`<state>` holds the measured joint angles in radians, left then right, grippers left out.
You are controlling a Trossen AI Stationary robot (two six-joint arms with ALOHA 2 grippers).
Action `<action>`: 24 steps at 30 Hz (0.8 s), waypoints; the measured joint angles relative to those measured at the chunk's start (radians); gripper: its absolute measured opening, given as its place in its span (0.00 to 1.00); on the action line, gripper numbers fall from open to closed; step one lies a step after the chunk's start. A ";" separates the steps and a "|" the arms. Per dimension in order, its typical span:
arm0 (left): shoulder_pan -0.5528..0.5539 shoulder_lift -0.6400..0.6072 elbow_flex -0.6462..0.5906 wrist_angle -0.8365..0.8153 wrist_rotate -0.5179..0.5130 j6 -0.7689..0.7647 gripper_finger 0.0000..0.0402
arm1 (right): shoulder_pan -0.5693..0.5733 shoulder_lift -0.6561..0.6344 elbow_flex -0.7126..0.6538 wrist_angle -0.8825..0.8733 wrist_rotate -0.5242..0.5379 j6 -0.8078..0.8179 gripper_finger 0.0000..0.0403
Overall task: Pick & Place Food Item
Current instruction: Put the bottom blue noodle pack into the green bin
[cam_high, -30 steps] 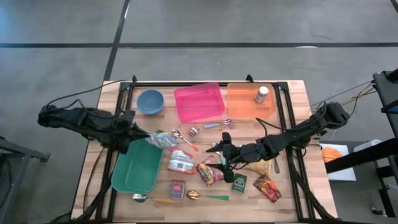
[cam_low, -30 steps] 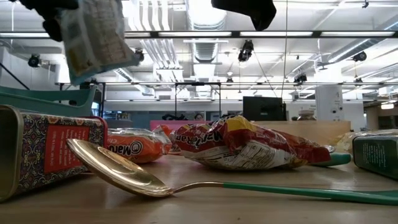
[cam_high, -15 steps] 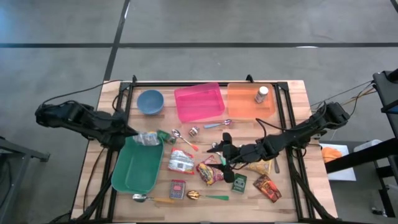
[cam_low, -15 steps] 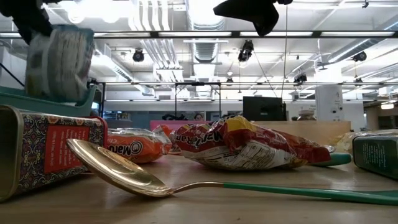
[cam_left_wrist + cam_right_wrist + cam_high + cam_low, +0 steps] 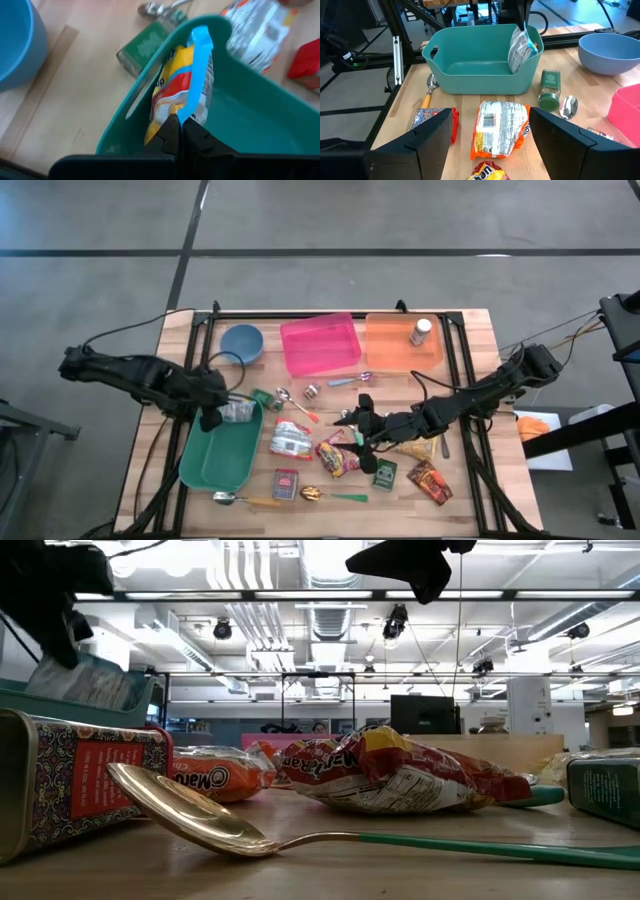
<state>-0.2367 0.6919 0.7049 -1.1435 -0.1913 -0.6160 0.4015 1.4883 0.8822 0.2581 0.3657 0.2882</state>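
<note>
A snack packet (image 5: pixel 176 92) with a blue sealed edge hangs inside the far right corner of the teal bin (image 5: pixel 215 455), close against its inner wall (image 5: pixel 145 85). My left gripper (image 5: pixel 212 418) is shut on the packet from above. My right gripper (image 5: pixel 362 422) hovers open over the middle of the table, above a red-and-yellow snack packet (image 5: pixel 500 127), and touches nothing. From the right wrist view the packet (image 5: pixel 521 47) dangles into the bin (image 5: pixel 470 70). In the low view it (image 5: pixel 88 685) shows behind the bin's rim. My left gripper pinches the packet's blue sealed edge (image 5: pixel 189 102) between its two fingers, at one end of the packet. The fingers slant steeply down from above. The packet hangs below them inside the bin; whether its lower end rests on the bin's floor, I cannot tell.
A blue bowl (image 5: pixel 242 343), a pink bin (image 5: pixel 320 345) and an orange bin (image 5: pixel 395 350) holding a small bottle (image 5: pixel 421 331) line the far edge. A green jar (image 5: pixel 265 398), spoons, tins and several snack packets (image 5: pixel 338 458) lie between the arms.
My left gripper has tipped steeply downward and sunk toward the teal bin, drawing back a little toward the table's left edge. The packet, held high above the bin's far right corner a second ago, has come down inside that corner. My left gripper has stayed shut on it.
</note>
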 joint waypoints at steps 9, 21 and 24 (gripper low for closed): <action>0.000 0.058 -0.025 -0.001 -0.027 -0.014 0.00 | 0.000 0.000 0.000 0.001 0.000 0.000 0.65; 0.000 0.072 -0.024 0.000 -0.031 -0.055 0.03 | 0.000 0.000 -0.002 0.001 0.000 0.000 0.65; 0.000 0.072 -0.024 -0.002 -0.038 -0.073 0.10 | 0.000 0.000 -0.003 0.002 0.000 0.000 0.65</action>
<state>-0.2363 0.7639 0.6811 -1.1458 -0.2293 -0.6893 0.4015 1.4887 0.8787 0.2596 0.3660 0.2882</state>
